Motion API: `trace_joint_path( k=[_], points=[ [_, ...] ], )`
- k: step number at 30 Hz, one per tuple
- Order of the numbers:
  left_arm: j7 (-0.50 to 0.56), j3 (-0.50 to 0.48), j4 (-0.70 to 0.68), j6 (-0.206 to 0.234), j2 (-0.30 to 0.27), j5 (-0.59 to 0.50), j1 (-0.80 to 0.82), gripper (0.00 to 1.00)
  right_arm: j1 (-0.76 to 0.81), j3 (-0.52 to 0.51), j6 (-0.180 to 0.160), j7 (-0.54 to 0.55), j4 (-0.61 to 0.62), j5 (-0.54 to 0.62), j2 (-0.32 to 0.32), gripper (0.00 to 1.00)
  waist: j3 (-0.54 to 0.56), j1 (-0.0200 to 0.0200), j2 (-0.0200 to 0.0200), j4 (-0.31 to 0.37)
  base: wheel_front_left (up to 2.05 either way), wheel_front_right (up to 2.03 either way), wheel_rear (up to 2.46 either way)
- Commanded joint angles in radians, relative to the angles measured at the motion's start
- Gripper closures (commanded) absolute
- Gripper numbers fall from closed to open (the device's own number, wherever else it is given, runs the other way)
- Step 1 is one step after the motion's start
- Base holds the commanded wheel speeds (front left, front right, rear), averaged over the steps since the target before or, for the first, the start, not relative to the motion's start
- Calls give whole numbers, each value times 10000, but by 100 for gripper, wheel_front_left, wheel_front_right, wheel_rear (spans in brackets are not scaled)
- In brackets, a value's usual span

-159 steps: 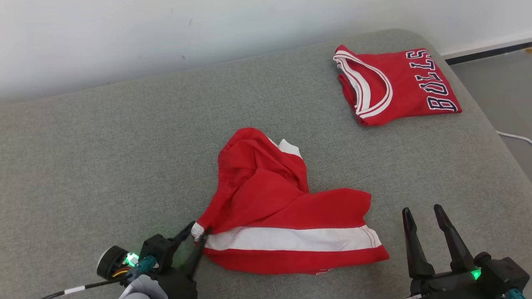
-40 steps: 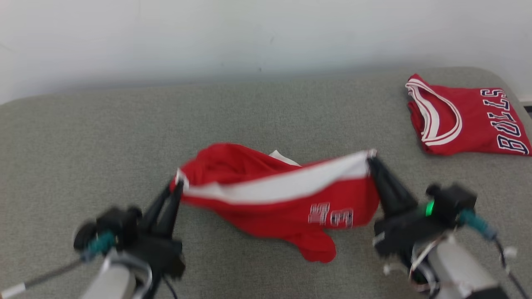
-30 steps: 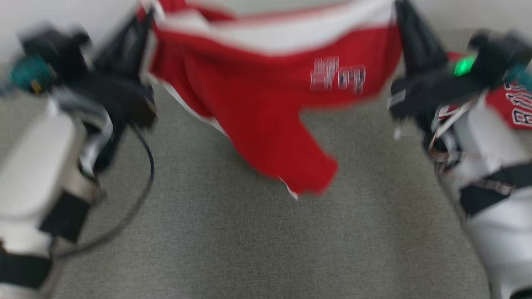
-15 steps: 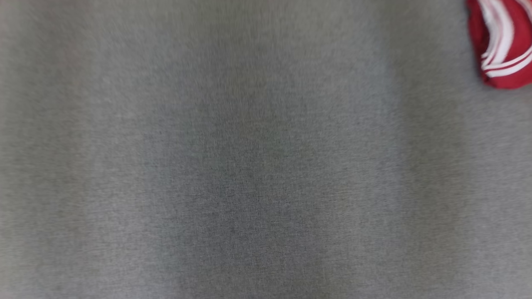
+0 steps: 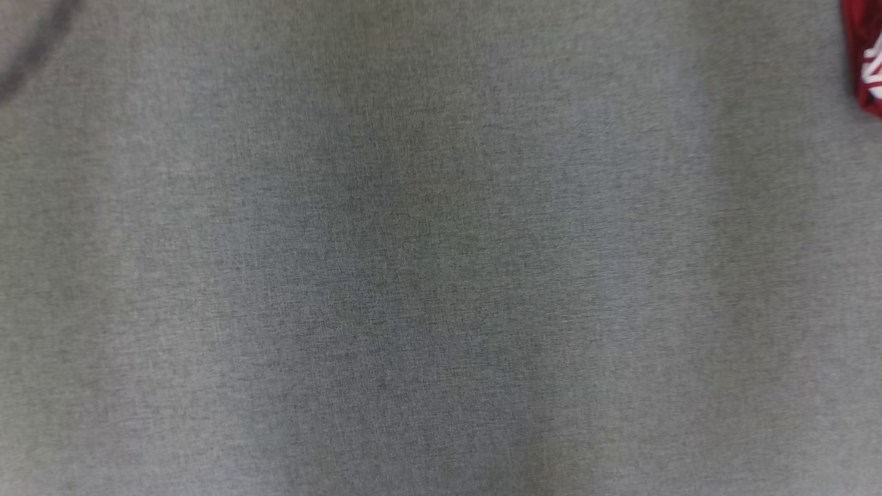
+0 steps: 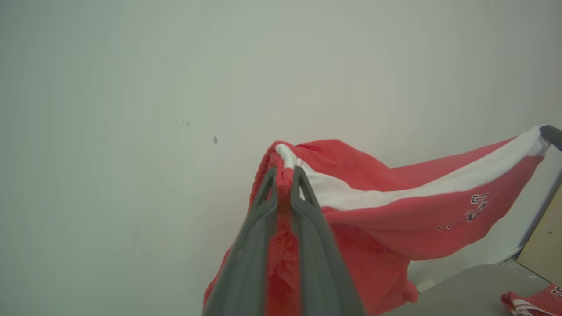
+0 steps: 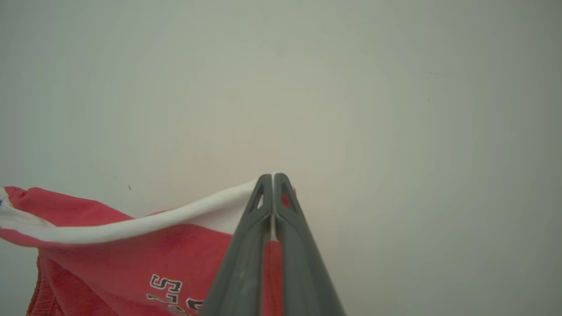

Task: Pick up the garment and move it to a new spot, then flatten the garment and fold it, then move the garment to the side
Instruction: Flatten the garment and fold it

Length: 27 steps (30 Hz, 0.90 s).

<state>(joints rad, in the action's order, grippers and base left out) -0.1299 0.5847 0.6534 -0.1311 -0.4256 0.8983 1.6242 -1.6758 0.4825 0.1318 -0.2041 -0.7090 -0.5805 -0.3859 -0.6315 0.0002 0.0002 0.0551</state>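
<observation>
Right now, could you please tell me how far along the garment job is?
Done: the pickup; the red garment hangs in the air. In hand: the left end effector and right end effector each pinch an end of its white band, holding it spread between them. Left: laying it on the grey surface, flattening, folding, moving it aside.

Garment [image 6: 395, 219] now off couch [image 5: 441, 248], aloft between left gripper [image 6: 285, 172] and right gripper [image 7: 273, 176].

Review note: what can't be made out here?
Head view: folded jersey cut off by the right edge; dark streak top left too blurred to identify.
Left wrist view: red garment, lower part hidden behind the left end effector; print too small.
Right wrist view: lettering cut by the bottom edge, partly behind the right end effector.
</observation>
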Motion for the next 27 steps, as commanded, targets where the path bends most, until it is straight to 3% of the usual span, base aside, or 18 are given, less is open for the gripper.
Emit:
trace_joint_path(
  k=[1,8,12,16,19,27],
  points=[
    [-231,134,-284,12,-121,274,-610,100,545,124,-29,-133,229,-240,-268,100,340,-2,-2,-13,0,0,0],
    [-1208,532,-1800,47,-642,669,-4102,100,4459,313,-29,-488,2301,-1157,-1552,100,1387,-2,-2,-17,0,0,0],
    [-1355,226,-2905,444,-550,507,-6319,100,7153,-253,-29,-565,3555,-1344,-1908,100,1933,-2,-2,-13,0,0,0],
    [-1367,-390,-4179,789,-259,-126,-8567,100,9719,-993,-29,-600,4673,-1201,-1901,100,2414,-2,-2,1,0,0,0],
    [-1361,-773,-4674,880,-139,-447,-9544,100,10818,-1343,-29,-591,5127,-1062,-1822,100,2668,-2,-2,22,0,0,0],
    [-1363,-1669,-5078,592,635,-1802,-12945,100,14575,-2671,-29,-153,6348,-312,-1143,100,3572,-2,-2,-44,0,0,0]
  ],
)
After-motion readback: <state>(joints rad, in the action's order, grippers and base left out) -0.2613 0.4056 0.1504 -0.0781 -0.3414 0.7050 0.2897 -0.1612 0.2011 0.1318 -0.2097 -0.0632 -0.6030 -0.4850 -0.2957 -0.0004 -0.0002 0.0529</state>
